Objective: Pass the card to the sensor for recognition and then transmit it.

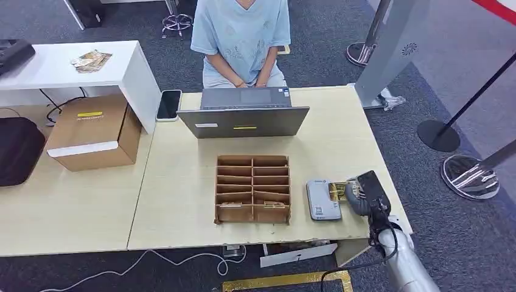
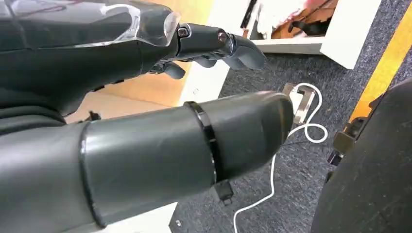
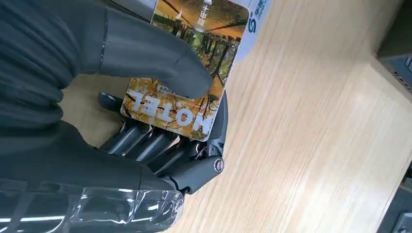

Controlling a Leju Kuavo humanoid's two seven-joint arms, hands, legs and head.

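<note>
Head view: you look forward and down from high on the robot, over the whole tabletop [image 1: 182, 182], a person seated at its far side.

Right wrist view: you sit close behind the right hand [image 3: 145, 121], pointed down at the wood, turned on its side. It shares with the head view the card [image 3: 189, 73] and the grey sensor [image 1: 322, 199].

Left wrist view: you sit close behind the left hand [image 2: 145, 97], facing the carpeted floor [image 2: 291, 170] beside the furniture.
</note>
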